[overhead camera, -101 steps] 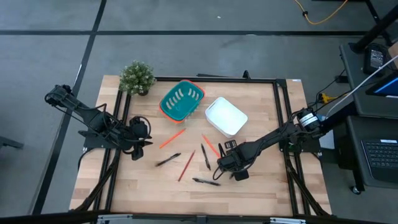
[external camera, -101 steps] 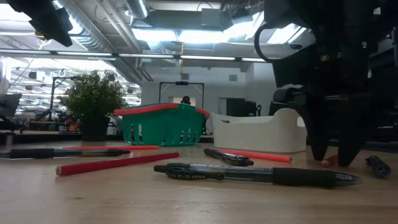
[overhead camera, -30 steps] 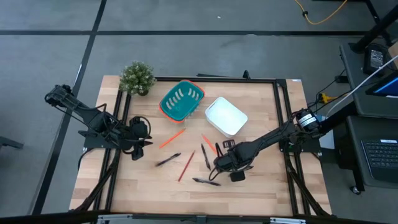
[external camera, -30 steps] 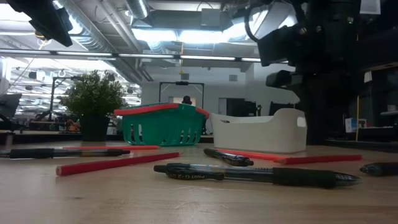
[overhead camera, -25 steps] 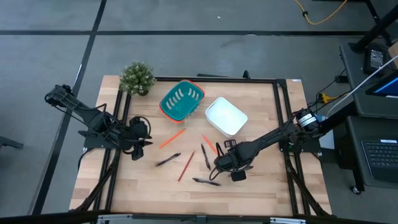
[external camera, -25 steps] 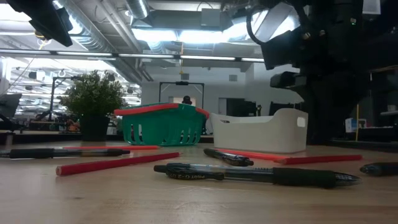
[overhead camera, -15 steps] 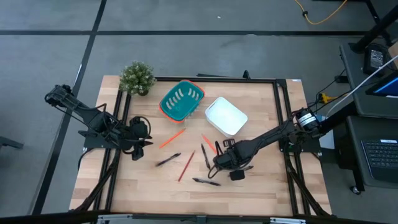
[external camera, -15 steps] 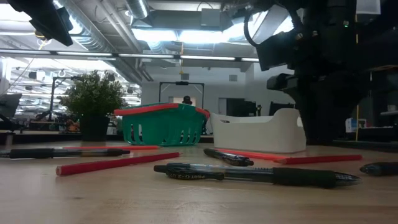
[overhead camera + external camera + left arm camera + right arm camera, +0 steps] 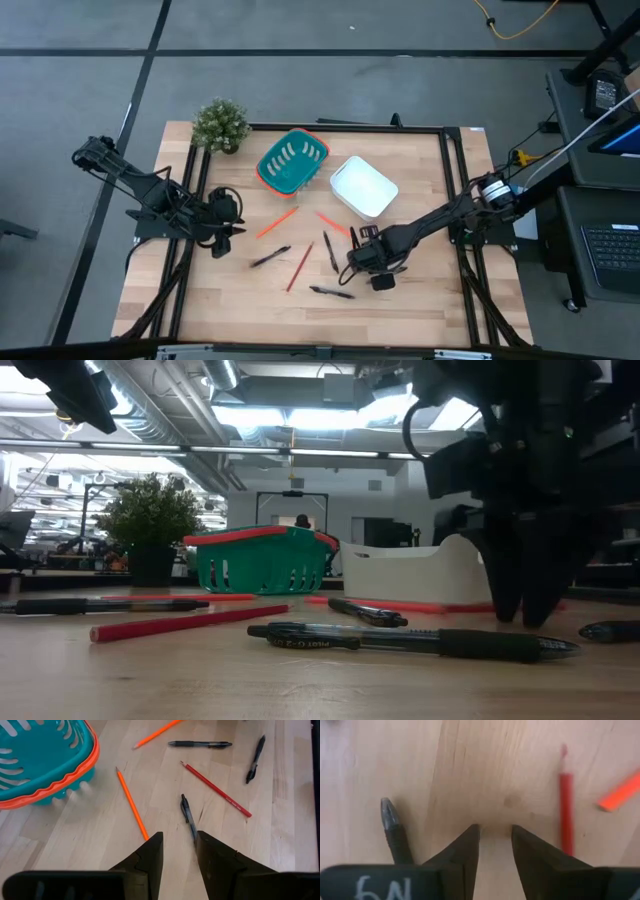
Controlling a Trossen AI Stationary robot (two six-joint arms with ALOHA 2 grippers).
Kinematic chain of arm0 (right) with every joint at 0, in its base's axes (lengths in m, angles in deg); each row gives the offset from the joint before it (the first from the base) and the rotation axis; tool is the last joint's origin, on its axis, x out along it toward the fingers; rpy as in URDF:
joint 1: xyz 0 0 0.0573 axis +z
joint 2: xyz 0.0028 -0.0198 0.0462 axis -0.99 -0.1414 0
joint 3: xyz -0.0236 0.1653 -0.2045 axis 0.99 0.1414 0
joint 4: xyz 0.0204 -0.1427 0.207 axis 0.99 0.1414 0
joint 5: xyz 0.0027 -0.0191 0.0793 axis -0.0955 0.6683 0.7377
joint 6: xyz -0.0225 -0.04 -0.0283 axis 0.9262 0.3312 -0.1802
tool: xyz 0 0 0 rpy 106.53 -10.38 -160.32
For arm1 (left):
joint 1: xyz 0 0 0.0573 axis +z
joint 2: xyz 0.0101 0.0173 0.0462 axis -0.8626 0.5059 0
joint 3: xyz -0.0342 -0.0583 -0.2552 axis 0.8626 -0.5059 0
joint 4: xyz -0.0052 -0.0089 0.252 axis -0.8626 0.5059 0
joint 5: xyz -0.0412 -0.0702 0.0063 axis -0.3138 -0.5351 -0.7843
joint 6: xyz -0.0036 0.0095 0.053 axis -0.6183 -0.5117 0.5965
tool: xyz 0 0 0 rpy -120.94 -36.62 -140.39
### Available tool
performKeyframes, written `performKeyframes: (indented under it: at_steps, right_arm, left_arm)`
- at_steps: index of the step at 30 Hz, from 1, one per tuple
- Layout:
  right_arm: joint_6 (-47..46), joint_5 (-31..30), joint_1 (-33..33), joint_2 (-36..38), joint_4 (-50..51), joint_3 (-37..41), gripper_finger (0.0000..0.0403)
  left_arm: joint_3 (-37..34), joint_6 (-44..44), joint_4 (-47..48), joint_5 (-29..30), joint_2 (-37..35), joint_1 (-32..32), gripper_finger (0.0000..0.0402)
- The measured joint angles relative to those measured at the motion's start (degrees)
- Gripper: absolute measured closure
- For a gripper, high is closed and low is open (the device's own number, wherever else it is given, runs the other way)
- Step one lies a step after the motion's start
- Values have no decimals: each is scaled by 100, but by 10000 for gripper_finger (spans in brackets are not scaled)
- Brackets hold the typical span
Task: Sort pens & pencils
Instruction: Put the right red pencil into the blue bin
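**My right gripper down on bare wood among the pens and pencils**

My right gripper (image 9: 362,256) is closest to the work, its fingers (image 9: 465,851) a little apart with only bare table (image 9: 420,300) between them, holding nothing. A black pen (image 9: 395,827) lies just to one side, a red pencil (image 9: 565,810) to the other. Farther out, more pens (image 9: 331,291) and pencils (image 9: 300,265) lie scattered mid-table. Beyond them sit the teal basket (image 9: 292,160) and white bin (image 9: 364,186). My left gripper (image 9: 222,232) waits at the table's left edge, fingers apart and empty.
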Motion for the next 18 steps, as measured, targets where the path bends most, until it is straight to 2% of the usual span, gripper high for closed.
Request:
performKeyframes:
  at_steps: [9, 14, 18]
  right_arm:
    - [-2, 27, 15, -37, 199, -246, 285]
    - [0, -368, 52, -50, 766, -632, 285]
    - [62, -434, 44, -50, 906, -717, 285]
  left_arm:
    - [0, 0, -79, -4, -1, -1, 292]
    - [0, 4, -80, -6, -1, -1, 292]
    - [0, 4, -79, -7, -1, -1, 292]
